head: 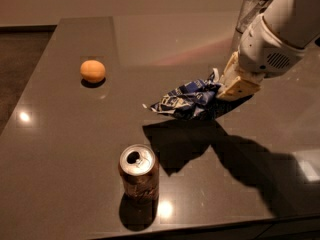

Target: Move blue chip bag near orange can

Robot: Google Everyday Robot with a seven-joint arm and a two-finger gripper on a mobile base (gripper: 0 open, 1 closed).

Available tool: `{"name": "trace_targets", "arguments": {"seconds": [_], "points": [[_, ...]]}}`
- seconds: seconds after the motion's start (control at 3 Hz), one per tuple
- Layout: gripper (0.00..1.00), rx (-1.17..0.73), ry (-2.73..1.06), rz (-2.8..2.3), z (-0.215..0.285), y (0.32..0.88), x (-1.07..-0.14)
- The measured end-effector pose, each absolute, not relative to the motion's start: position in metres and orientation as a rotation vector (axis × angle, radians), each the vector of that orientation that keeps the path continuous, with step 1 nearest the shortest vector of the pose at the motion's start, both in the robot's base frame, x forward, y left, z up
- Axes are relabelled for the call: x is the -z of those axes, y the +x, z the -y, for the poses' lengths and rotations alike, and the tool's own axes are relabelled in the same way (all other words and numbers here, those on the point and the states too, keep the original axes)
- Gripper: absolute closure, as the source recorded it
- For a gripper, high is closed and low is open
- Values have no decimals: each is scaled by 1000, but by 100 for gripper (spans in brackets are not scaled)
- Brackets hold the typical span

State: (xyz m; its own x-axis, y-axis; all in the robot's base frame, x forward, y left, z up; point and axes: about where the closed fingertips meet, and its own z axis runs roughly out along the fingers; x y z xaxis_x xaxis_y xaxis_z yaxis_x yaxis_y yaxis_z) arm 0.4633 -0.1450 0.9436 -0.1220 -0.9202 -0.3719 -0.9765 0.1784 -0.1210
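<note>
The blue chip bag point(187, 100), crumpled dark-blue foil with white lettering, hangs lifted above the dark table, casting a shadow below it. My gripper point(231, 85) is shut on the bag's right end, coming in from the upper right. The orange can point(139, 177), brownish-orange with a silver top and pull-tab, stands upright near the front edge, below and left of the bag, apart from it.
A round orange fruit point(93, 70) sits at the left on the table point(60, 149). A clear glass point(253, 8) stands at the back right behind my arm. The table's front edge runs just below the can.
</note>
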Motion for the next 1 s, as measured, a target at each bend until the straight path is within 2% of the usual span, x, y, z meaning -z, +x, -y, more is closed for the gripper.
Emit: {"name": "trace_targets", "arguments": {"seconds": [0.33, 1.0], "points": [[96, -262, -1822, -2071, 138, 424, -950], [51, -331, -1840, -2083, 122, 387, -927]]}}
